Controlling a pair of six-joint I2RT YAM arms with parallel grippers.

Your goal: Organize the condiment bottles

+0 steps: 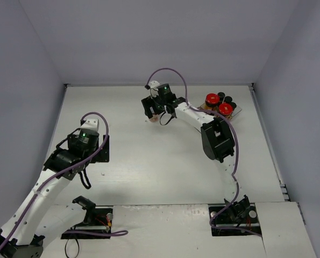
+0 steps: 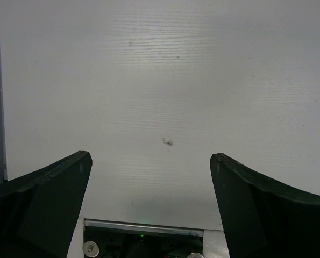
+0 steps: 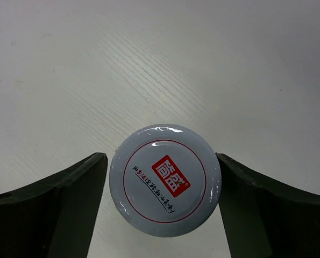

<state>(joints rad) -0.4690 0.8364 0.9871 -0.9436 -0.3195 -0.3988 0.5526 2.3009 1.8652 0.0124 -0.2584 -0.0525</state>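
Observation:
My right gripper (image 3: 161,157) is closing on the white-lidded pinkish jar (image 3: 165,180), one finger at each side of its lid, which bears a red label. In the top view this gripper (image 1: 153,114) is over the back middle of the table with the jar (image 1: 156,116) mostly hidden under it. Two red-lidded jars (image 1: 212,99) (image 1: 225,109) and three black-capped bottles (image 1: 228,100) stand together in the clear tray (image 1: 238,112) at the back right. My left gripper (image 2: 151,157) is open and empty over bare table at the left (image 1: 80,167).
Grey walls close in the white table on three sides. The arm mounts (image 1: 90,223) (image 1: 235,215) sit at the near edge. A metal rail (image 2: 143,227) shows under the left gripper.

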